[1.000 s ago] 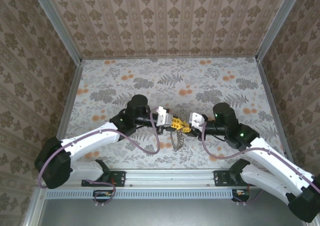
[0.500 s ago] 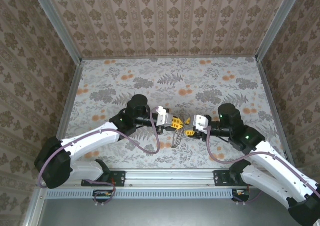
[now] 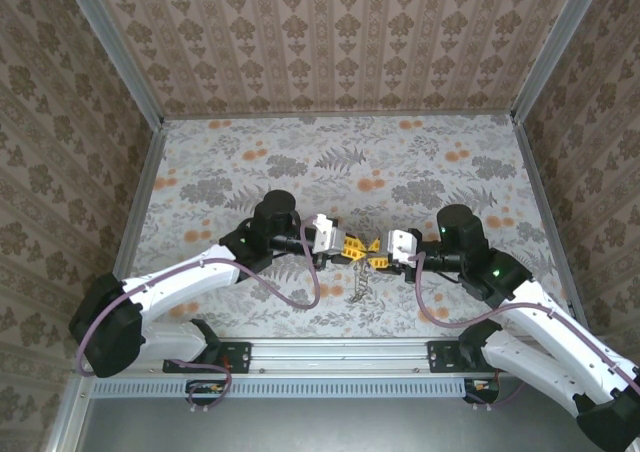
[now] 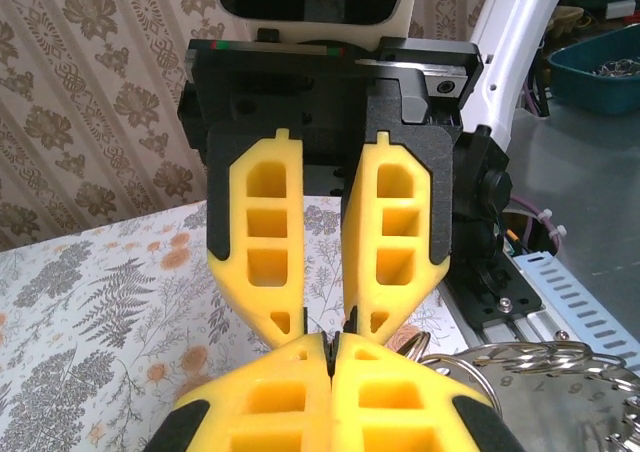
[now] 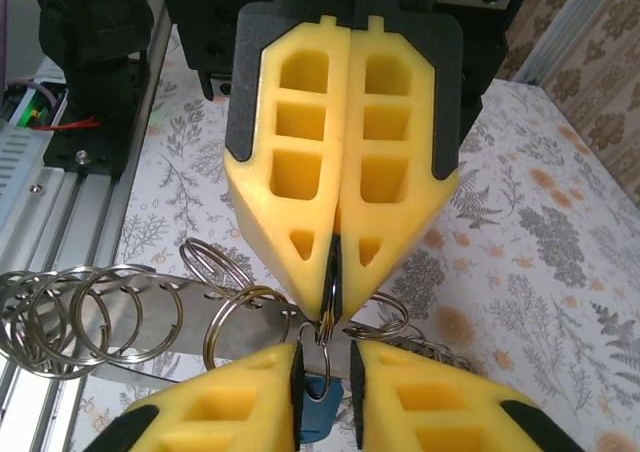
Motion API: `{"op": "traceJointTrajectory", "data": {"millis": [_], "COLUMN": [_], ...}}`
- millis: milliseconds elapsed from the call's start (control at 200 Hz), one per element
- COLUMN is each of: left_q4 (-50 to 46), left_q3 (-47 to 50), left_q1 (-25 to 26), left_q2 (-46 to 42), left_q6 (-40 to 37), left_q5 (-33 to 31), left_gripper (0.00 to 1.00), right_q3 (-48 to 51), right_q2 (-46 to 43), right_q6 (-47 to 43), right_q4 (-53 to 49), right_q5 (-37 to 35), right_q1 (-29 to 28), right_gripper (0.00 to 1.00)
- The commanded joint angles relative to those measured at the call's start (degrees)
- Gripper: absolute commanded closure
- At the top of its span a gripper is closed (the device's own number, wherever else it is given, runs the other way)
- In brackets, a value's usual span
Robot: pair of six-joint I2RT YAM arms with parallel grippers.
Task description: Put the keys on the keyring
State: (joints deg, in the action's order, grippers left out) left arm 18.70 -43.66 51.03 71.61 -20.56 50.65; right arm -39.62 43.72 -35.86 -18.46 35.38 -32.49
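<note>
My two grippers meet tip to tip above the middle of the table. The left gripper (image 3: 351,249) (image 4: 332,340) is shut, pinching a thin split ring (image 5: 324,324) of the keyring (image 3: 358,283) at its very tips. The keyring is a bunch of metal rings on a flat strip (image 5: 120,307); it dangles under the grippers. The right gripper (image 3: 376,253) (image 5: 325,357) has its jaws narrowly apart with the blue key (image 5: 322,417) between the pads. A small ring runs through the key's head up to the left fingertips (image 5: 300,272).
The floral table (image 3: 300,162) is closed in by patterned walls on three sides. An aluminium rail (image 3: 330,355) with both arm bases lines the near edge. Purple cables (image 3: 300,297) loop beside the arms. A teal bin (image 4: 600,62) sits off the table.
The right arm drew back slightly to the right, but stayed close to the left gripper. Its jaws widened, then narrowed. The hanging keyring swung from a slant to nearly straight down.
</note>
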Motion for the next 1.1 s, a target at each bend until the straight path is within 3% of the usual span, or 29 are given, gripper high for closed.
{"op": "traceJointTrajectory", "data": {"millis": [0,110,210,600,790,985,1040,1095], "left_q4": [1.4,1.7,1.7,3.4,4.0,-1.1,-6.3,-12.4], "left_q3": [0.1,0.0,-0.3,-0.2,-0.1,-1.0,-2.0,-3.5], "left_q1": [0.4,0.5,0.5,0.7,0.8,0.4,0.0,-0.3], "left_q2": [-0.8,-0.8,-0.8,-0.5,-0.2,-1.4,-2.4,-3.4], "left_q6": [0.4,0.5,0.5,1.0,1.0,0.6,-1.1,-3.2], "left_q5": [1.8,1.9,1.8,0.8,0.4,-1.6,-2.9,-4.6], "left_gripper": [1.0,1.0,1.0,1.0,1.0,1.0,0.93,0.77], "right_q3": [-1.9,-2.1,-0.8,2.5,3.2,2.4,0.8,-1.2], "right_q2": [0.1,1.0,1.2,3.7,4.0,3.1,3.1,3.6], "right_q6": [-0.3,0.2,2.8,8.0,10.1,8.4,7.1,5.6], "right_q4": [-1.3,-0.8,3.1,10.1,12.7,10.0,6.4,2.0], "right_q5": [2.6,3.2,3.6,3.3,2.3,0.6,-0.7,-2.2], "right_q1": [0.2,0.2,0.2,0.2,0.2,0.2,0.2,0.2], "right_gripper": [0.81,0.83,0.77,0.79,1.0,1.0,1.0,1.0]}}
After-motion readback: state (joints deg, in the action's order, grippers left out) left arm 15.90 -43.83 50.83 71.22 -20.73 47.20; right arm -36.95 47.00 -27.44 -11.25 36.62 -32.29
